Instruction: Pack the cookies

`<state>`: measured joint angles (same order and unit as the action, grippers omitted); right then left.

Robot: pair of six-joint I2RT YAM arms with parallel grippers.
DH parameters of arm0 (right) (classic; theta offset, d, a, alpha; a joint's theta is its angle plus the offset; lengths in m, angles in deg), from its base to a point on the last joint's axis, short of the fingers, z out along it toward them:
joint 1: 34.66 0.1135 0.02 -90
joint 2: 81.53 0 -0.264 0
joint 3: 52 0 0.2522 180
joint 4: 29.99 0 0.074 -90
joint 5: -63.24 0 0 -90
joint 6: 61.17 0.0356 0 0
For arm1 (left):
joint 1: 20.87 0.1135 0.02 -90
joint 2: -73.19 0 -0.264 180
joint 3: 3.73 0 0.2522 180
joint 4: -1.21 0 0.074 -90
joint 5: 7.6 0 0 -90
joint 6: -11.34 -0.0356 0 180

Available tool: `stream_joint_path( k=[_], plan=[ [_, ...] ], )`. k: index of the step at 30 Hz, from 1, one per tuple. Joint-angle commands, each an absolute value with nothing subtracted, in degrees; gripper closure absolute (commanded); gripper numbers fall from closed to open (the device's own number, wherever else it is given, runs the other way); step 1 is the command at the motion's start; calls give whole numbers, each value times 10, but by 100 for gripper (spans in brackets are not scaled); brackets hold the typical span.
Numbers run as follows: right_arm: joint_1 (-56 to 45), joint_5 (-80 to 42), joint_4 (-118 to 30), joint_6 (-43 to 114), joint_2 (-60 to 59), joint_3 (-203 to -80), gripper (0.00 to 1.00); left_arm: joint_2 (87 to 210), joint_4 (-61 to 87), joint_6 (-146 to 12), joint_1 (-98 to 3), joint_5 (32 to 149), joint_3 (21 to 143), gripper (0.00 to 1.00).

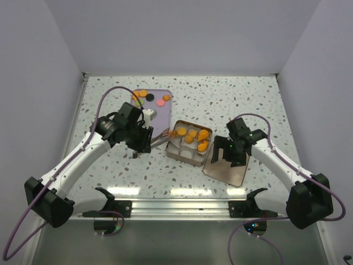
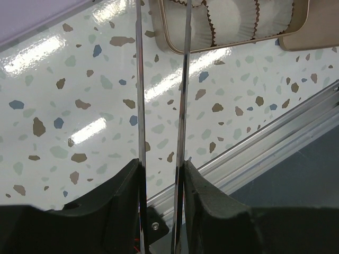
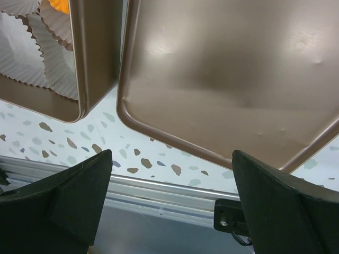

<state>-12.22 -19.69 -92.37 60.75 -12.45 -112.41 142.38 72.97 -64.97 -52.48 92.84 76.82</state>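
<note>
Several orange cookies (image 1: 194, 137) lie in white paper cups inside a brown tin box (image 1: 175, 153). More cookies (image 1: 144, 96), orange, pink and one black, lie on the lilac tray (image 1: 160, 110) behind it. My left gripper (image 1: 144, 141) is shut on metal tweezers (image 1: 161, 137) whose tips point at the box's left edge. In the left wrist view the tweezers (image 2: 139, 95) run up from my gripper (image 2: 161, 174) toward the box (image 2: 164, 32); their tips are out of view. My right gripper (image 1: 227, 154) is open and empty above the tin's lid (image 1: 226, 170).
The lid (image 3: 228, 79) lies flat right of the box (image 3: 95, 53), with my right gripper (image 3: 172, 185) over it. Empty paper cups (image 2: 233, 21) fill the box's near row. An aluminium rail (image 1: 176, 205) runs along the table's near edge.
</note>
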Motion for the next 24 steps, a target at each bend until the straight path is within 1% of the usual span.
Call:
stream_joint_path(
  k=[1, 5, 15, 24],
  plan=[
    [-124, -194, -917, 606, -121, -1126, 1, 1417, 719, -665, -529, 929, 773, 70],
    [-123, -196, -922, 601, -125, -1123, 1, 1420, 719, -666, -535, 929, 776, 69],
    [-123, -198, -924, 597, -132, -1119, 1, 1420, 721, -663, -540, 919, 779, 61],
    [-123, -199, -923, 597, -133, -1117, 1, 1423, 719, -657, -540, 924, 789, 58]
  ],
)
